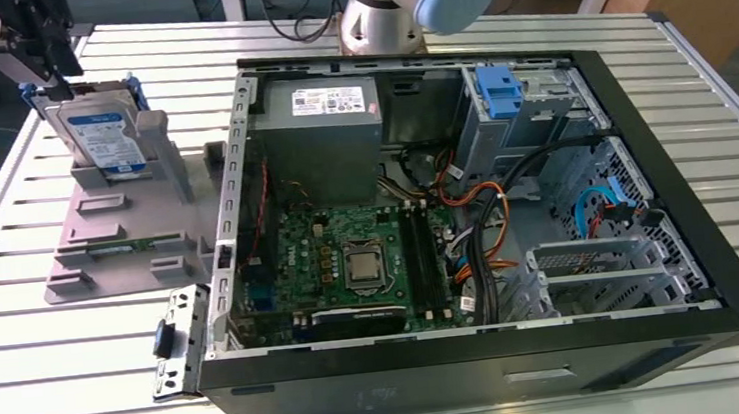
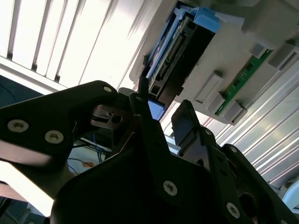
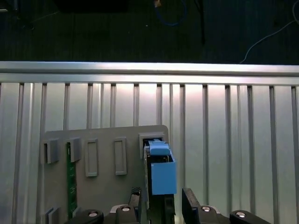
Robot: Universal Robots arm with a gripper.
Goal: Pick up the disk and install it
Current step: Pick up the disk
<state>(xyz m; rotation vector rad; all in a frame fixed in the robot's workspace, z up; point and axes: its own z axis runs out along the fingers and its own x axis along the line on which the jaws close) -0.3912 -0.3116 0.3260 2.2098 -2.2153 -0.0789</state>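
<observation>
- The disk has a white and blue label on its broad face. The print on it is too small to read.
- The disk stands upright on its edge in a slot at one end of a grey holder. A blue bracket frames the disk.
- A green circuit strip sits in another slot of the holder.
- The holder lies on a slatted metal table, just beside an open computer case and on the exterior view's left of it.
- The gripper hangs directly over the disk's top edge. Its fingers are spread, one on each side of the disk, and a narrow gap shows between one finger and the bracket, so they pinch nothing.
- Inside the case, a grey power supply box bears a white sticker whose writing cannot be made out.
- The case also holds a green motherboard, bundled cables and a small blue clip in the drive bay.
</observation>
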